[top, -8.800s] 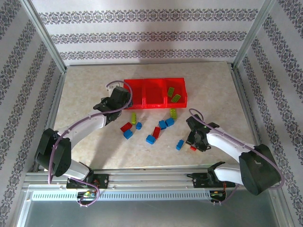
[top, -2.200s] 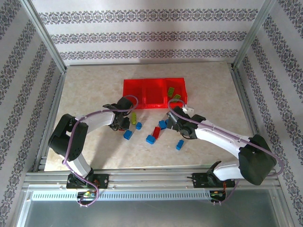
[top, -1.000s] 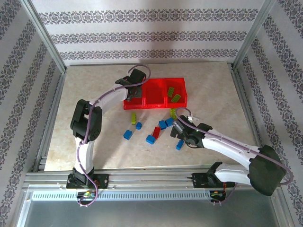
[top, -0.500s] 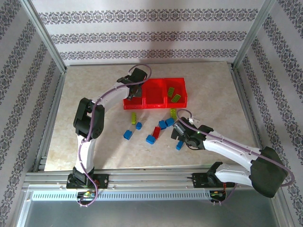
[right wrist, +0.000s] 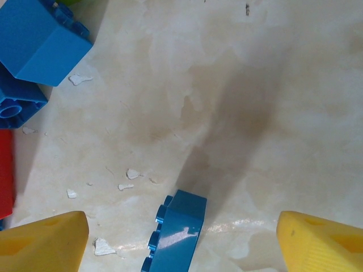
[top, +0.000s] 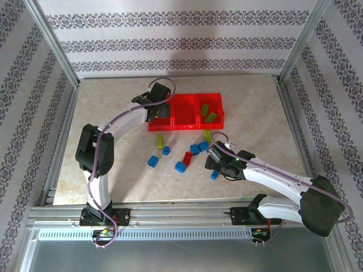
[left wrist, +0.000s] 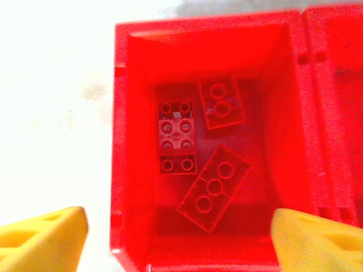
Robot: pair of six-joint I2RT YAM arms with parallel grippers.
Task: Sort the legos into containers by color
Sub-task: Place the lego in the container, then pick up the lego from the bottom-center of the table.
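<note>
Overhead, the left end effector (top: 163, 111) hung above the leftmost compartment of the row of three translucent red plastic bins (top: 184, 128). The bins sat toward the far middle of the pale marbled worktop (top: 113, 113). Two yellow-green studded bricks (top: 211, 118) lay in the rightmost compartment. Loose bricks in blue, red and yellow-green were scattered just in front of the bins. The right end effector (top: 213, 165) was down among them, beside a small blue studded plastic brick (top: 214, 174).

From the left wrist, the yellow fingertips (left wrist: 45, 238) stood wide apart with nothing between them. Three red studded bricks (left wrist: 214, 187) rested on the floor of the compartment below.

From the right wrist, the fingertips (right wrist: 42, 241) were likewise spread wide and empty. They straddled the blue brick, which lay tipped on its side with its studs pointing left and touched neither finger. Two more blue bricks (right wrist: 42, 37) sat close together further ahead on the left.

Picking up that blue brick looked to be the step in hand. One finger would probably land on the studs, so a small wrist turn to meet the brick's flat faces should give a surer hold. The end effector should sink until the pads reach the brick's mid-height, then close slowly so the brick does not skid or roll. With red in the left compartment and yellow-green in the right, the middle one seemed meant for blue. A low release there would keep the brick from bouncing out.
</note>
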